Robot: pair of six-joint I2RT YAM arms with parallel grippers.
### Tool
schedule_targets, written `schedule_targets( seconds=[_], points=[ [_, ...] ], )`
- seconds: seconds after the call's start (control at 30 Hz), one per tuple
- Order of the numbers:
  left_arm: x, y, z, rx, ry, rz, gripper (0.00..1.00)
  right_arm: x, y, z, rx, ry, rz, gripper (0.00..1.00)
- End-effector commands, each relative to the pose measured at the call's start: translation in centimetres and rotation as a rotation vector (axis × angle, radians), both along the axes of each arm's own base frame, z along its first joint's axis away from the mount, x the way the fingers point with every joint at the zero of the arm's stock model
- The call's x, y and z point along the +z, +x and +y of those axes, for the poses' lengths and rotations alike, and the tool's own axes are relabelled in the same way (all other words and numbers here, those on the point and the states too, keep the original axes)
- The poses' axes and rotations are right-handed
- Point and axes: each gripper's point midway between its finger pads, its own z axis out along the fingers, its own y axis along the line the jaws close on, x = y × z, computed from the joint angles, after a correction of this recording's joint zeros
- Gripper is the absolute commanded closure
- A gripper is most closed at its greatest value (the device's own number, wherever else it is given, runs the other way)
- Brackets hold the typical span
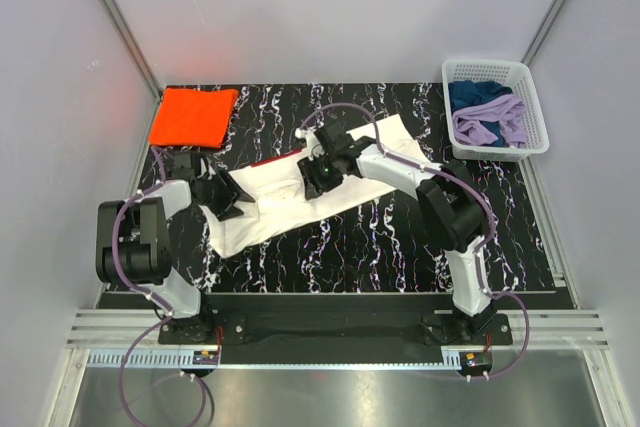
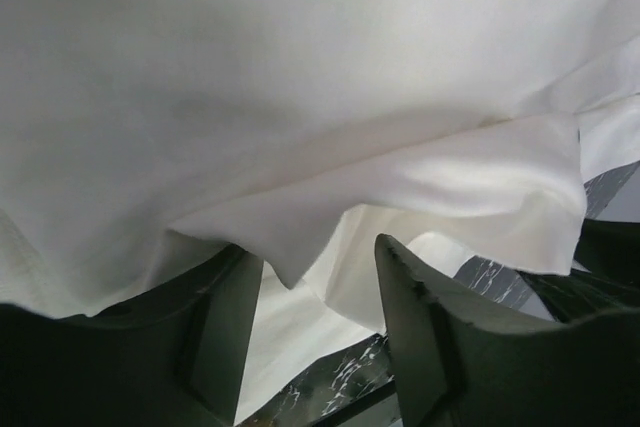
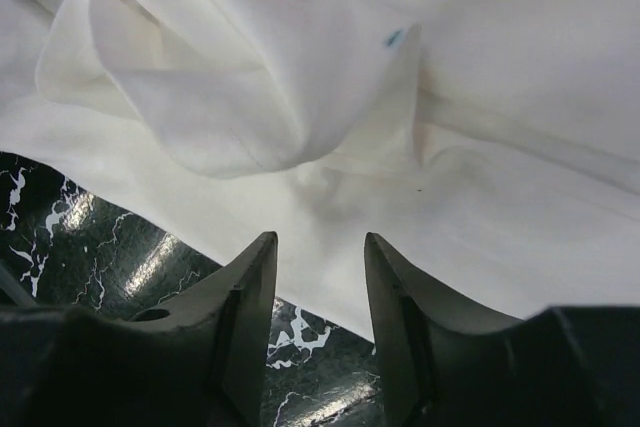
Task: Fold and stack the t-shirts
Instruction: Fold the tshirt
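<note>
White t-shirt [image 1: 285, 212] lying rumpled across the middle of the black marbled table [image 1: 380, 242]; orange t-shirt [image 1: 193, 115] folded flat at the far left corner. Left gripper [image 1: 226, 199] and right gripper [image 1: 319, 175] low over the white cloth, fingers of each apart, clamping nothing.

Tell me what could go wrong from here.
1. Both arms' jaws stand open at loose folds of the white t-shirt; closing now may pinch several layers and bunch it.
2. It lies rumpled and skewed on the table, so the fold may come out crooked, unlike the neatly folded orange t-shirt.
</note>
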Motion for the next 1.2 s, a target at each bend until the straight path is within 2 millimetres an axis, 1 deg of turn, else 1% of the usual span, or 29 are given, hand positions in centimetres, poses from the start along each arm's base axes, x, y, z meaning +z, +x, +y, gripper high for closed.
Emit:
schedule_targets(
  seconds=[0.0, 0.07, 0.1, 0.13, 0.17, 0.2, 0.27, 0.3, 0.33, 0.37, 0.4, 0.43, 0.47, 0.5, 0.53, 0.57, 0.6, 0.67, 0.77, 0.8, 0.9, 0.93, 1.03, 1.17],
  points=[
    [2.3, 0.0, 0.1, -0.072, 0.039, -0.089, 0.42, 5.8, 2.7, -0.7, -0.078, 0.042, -0.14, 0.47],
    [3.8, -0.1, -0.4, -0.122, 0.053, -0.137, 0.38, 6.5, 2.5, -0.7, -0.113, 0.059, -0.103, 0.41],
    [4.4, -0.6, -1.0, -0.151, 0.063, -0.142, 0.37, 6.7, 2.3, -0.5, -0.121, 0.073, -0.08, 0.35],
    [5.4, -0.4, -0.9, -0.16, 0.103, -0.176, 0.37, 7.1, 2.0, -0.2, -0.153, 0.086, -0.037, 0.34],
    [5.8, -0.6, -1.1, -0.169, 0.12, -0.182, 0.37, 7.1, 1.8, 0.1, -0.163, 0.096, -0.006, 0.33],
    [5.9, -1.0, -1.3, -0.177, 0.135, -0.17, 0.37, 7.3, 1.4, 0.6, -0.165, 0.116, 0.029, 0.32],
    [6.1, -1.4, -2.2, -0.19, 0.153, -0.17, 0.37, 7.2, 1.3, 0.9, -0.258, 0.128, 0.112, 0.29],
    [6.1, -1.6, -3.0, -0.204, 0.155, -0.171, 0.38, 7.3, 1.2, 1.1, -0.282, 0.142, 0.145, 0.27],
    [5.9, -1.6, -3.0, -0.18, 0.173, -0.159, 0.38, 7.4, 1.1, 1.3, -0.362, 0.165, 0.209, 0.23],
    [5.7, -1.6, -3.0, -0.167, 0.192, -0.15, 0.39, 7.6, 1.1, 1.4, -0.406, 0.18, 0.244, 0.21],
    [5.4, -1.9, -3.3, -0.165, 0.208, -0.134, 0.39, 7.4, 0.8, 1.4, -0.494, 0.198, 0.32, 0.2],
    [5.1, -1.8, -2.7, -0.116, 0.248, -0.119, 0.39, 8.0, 1.1, 1.6, -0.542, 0.234, 0.338, 0.17],
    [4.9, -2.1, -2.5, -0.097, 0.276, -0.1, 0.39, 8.0, 1.1, 1.6, -0.587, 0.253, 0.373, 0.16],
    [4.9, -2.3, -2.6, -0.089, 0.298, -0.097, 0.4, 7.6, 0.7, 1.7, -0.658, 0.277, 0.456, 0.16],
    [4.8, -2.3, -2.6, -0.081, 0.307, -0.098, 0.41, 7.9, 0.9, 2.1, -0.688, 0.31, 0.476, 0.16],
    [4.9, -2.2, -2.6, -0.073, 0.326, -0.113, 0.42, 7.8, 1.0, 2.1, -0.722, 0.318, 0.501, 0.17],
    [4.9, -2.3, -3.1, -0.085, 0.334, -0.131, 0.43, 7.5, 0.9, 2.3, -0.769, 0.329, 0.553, 0.19],
    [5.0, -2.1, -3.4, -0.091, 0.351, -0.153, 0.43, 7.4, 1.1, 2.5, -0.796, 0.345, 0.574, 0.21],
    [4.3, -2.1, -4.2, -0.124, 0.357, -0.135, 0.44, 6.9, 1.3, 2.7, -0.854, 0.356, 0.616, 0.27],
    [4.1, -2.0, -4.4, -0.135, 0.36, -0.13, 0.44, 7.0, 1.5, 2.7, -0.871, 0.362, 0.622, 0.31],
    [3.4, -2.0, -4.4, -0.146, 0.388, -0.104, 0.44, 6.6, 1.9, 2.6, -0.916, 0.363, 0.634, 0.35],
    [3.0, -2.1, -4.2, -0.143, 0.402, -0.088, 0.44, 6.2, 1.9, 2.6, -0.927, 0.358, 0.64, 0.35],
    [2.7, -1.9, -4.2, -0.142, 0.409, -0.08, 0.45, 5.1, 1.8, 2.9, -0.938, 0.343, 0.668, 0.35],
    [2.6, -1.5, -4.6, -0.157, 0.403, -0.087, 0.49, 4.3, 2.0, 3.2, -0.94, 0.341, 0.685, 0.36]
  ],
)
